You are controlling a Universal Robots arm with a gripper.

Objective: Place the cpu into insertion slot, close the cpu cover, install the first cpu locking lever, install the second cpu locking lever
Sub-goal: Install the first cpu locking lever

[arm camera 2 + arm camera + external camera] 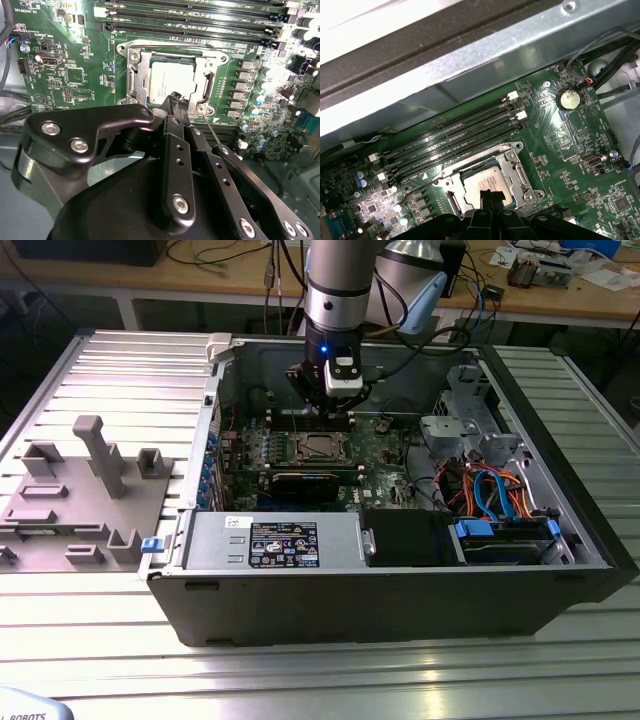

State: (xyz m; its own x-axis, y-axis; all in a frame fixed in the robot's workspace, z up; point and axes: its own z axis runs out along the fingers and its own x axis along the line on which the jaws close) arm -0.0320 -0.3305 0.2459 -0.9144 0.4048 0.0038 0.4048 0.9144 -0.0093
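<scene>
The cpu [170,80] already lies flat in the insertion slot [165,46], its silver-grey top showing through the square opening of the cpu cover [204,80], which rests down over it. In the exterior view the socket sits just above the middle of the frame, inside the open computer case [400,590] on the ribbed counter [300,680]. A grey fixture tray [80,490] lies well apart at the exterior view's left.

The gripper [175,100] hangs directly over the socket, its tip close above the edge of the chip and the near side of the cover frame. The jaws look pressed together with nothing between them. Whether the tip touches the metal or hovers just off it I cannot tell.

A thin wire rod [212,129] runs out from one corner of the socket beside the jaws. I take it for one of the locking levers, and it seems not yet tucked under its catch. So placing and covering look done, and the lever step appears to be in hand.

Working that lever would call for meeting the slim rod squarely with the closed tip and pressing it down and sideways under its hook. The tip would have to stay off the chip's top and the long memory slots [200,22] nearby.
</scene>
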